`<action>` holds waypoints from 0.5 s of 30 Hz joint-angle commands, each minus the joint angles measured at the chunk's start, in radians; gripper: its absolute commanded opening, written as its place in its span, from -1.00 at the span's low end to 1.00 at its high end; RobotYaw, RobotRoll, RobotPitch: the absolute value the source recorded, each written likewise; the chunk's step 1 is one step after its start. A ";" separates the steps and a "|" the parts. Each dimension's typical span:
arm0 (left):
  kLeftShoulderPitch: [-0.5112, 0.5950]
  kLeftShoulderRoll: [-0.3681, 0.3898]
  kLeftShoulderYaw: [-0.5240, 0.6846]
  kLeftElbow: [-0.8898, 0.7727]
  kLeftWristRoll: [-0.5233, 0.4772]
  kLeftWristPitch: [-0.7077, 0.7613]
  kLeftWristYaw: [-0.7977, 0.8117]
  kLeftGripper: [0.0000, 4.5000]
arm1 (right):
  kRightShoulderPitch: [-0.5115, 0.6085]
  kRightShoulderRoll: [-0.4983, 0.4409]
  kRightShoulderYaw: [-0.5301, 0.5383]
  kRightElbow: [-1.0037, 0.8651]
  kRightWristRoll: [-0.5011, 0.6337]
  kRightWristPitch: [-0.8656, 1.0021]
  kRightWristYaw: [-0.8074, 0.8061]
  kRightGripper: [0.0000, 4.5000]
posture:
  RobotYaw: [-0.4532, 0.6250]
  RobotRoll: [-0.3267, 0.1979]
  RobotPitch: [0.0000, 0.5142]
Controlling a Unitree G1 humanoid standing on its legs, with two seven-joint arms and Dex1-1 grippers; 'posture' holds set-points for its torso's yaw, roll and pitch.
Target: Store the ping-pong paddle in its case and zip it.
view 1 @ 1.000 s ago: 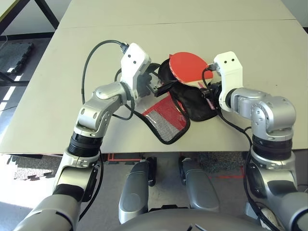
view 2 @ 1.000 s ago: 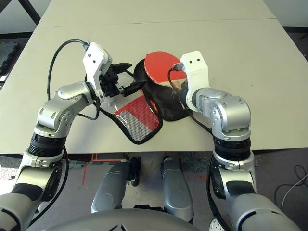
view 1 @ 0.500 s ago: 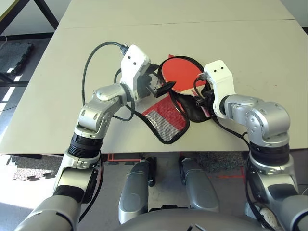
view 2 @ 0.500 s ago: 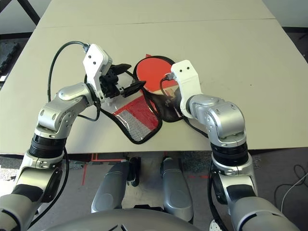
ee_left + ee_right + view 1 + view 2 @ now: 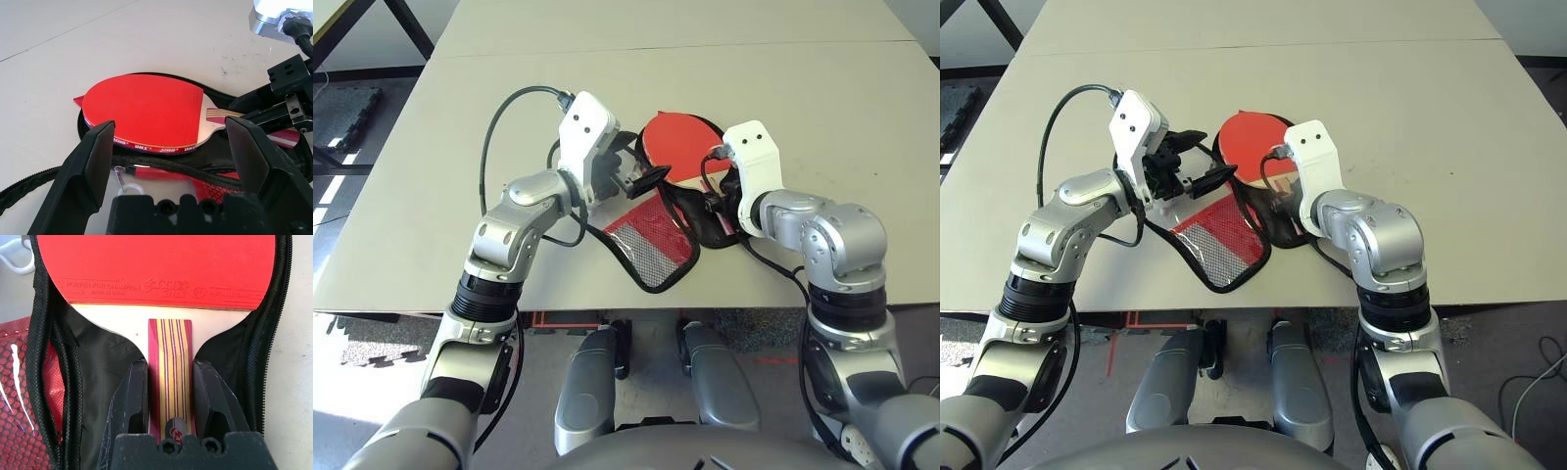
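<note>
The right gripper (image 5: 168, 396) pinches the striped handle of the ping-pong paddle (image 5: 156, 264), lying on the black lining of the open case (image 5: 651, 245), while the left gripper (image 5: 171, 147), fingers spread wide, points level toward it.

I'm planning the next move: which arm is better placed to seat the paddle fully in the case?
The right. Its claw is shut on the ping-pong paddle by the handle, over the case's black lining. The left claw stands open beside the case, holding nothing.
</note>
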 commanded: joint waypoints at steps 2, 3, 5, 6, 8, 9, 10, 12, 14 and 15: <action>0.014 -0.002 -0.007 -0.021 0.011 -0.003 0.001 1.00 | 0.011 -0.019 -0.020 -0.008 -0.011 0.034 -0.013 -0.49 | -0.08 0.25 -0.14; 0.014 -0.002 -0.006 -0.022 0.011 -0.002 0.001 1.00 | 0.012 -0.022 -0.024 -0.014 -0.008 0.039 -0.011 -0.49 | -0.08 0.25 -0.14; 0.014 0.000 -0.004 -0.024 0.010 -0.001 0.000 1.00 | 0.014 -0.033 -0.032 -0.030 0.007 0.053 0.005 -0.16 | -0.08 0.25 -0.15; 0.013 0.002 -0.003 -0.025 0.010 0.000 0.000 1.00 | 0.016 -0.042 -0.038 -0.039 0.020 0.065 0.021 -0.06 | -0.08 0.25 -0.15; 0.010 0.007 -0.002 -0.026 0.011 0.000 -0.003 1.00 | 0.015 -0.075 -0.037 -0.046 0.074 0.081 0.087 0.27 | -0.09 0.25 -0.15; 0.004 0.011 0.000 -0.030 0.009 0.003 -0.005 1.00 | 0.016 -0.089 -0.045 -0.055 0.094 0.084 0.111 0.44 | -0.09 0.25 -0.15; -0.002 0.014 0.004 -0.034 0.006 0.006 -0.006 1.00 | 0.016 -0.101 -0.054 -0.063 0.110 0.082 0.130 0.61 | -0.09 0.25 -0.15; -0.013 0.021 0.015 -0.037 0.003 0.006 -0.004 1.00 | 0.014 -0.127 -0.072 -0.073 0.138 0.080 0.164 0.95 | -0.09 0.25 -0.15; -0.029 0.034 0.036 -0.039 0.003 0.007 0.001 1.00 | 0.013 -0.163 -0.087 -0.076 0.177 0.067 0.215 0.98 | -0.09 0.25 -0.15; -0.033 0.040 0.044 -0.041 0.002 0.007 0.002 1.00 | 0.012 -0.174 -0.092 -0.077 0.192 0.064 0.231 0.98 | -0.08 0.25 -0.14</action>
